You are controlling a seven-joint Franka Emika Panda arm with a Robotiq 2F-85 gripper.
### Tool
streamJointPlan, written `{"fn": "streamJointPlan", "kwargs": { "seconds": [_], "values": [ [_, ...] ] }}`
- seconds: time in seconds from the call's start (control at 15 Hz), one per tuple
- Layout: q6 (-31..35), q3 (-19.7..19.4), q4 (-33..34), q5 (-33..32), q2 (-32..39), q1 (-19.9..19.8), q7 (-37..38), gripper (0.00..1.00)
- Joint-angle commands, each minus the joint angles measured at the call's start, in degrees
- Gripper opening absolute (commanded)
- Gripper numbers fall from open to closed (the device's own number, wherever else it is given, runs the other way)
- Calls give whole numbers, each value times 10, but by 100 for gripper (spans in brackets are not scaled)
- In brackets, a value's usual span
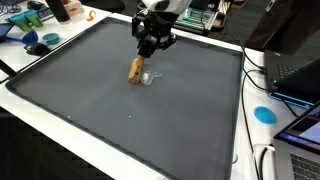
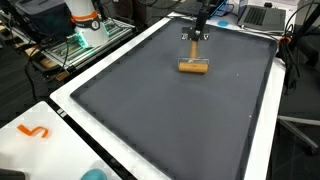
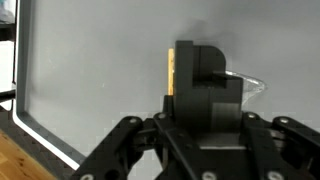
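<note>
The black Robotiq pincer (image 1: 153, 44) is seen hanging above the dark grey mat (image 1: 80, 90) that covers the white bench (image 2: 70, 100). How far its fingers are spread or closed cannot be told, since the wrist view is blocked by the pincer's own body. A tan wooden roller (image 1: 133, 69) is held by its handle in the pincer's jaws above the mat, its long axis tilted in an exterior view (image 2: 194, 67). A small clear plastic piece (image 1: 149, 77) is seen just beside the roller. Open mat is left all around; the mat's edges are well apart.
</note>
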Motion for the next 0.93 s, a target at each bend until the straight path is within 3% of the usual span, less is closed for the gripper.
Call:
{"fn": "streamJointPlan", "kwargs": {
  "seconds": [0.0,0.87],
  "values": [
    [-12,-9,1,-11,30,-5,16,24],
    [-40,-4,-13,-12,-58,-7,7,24]
  ]
}}
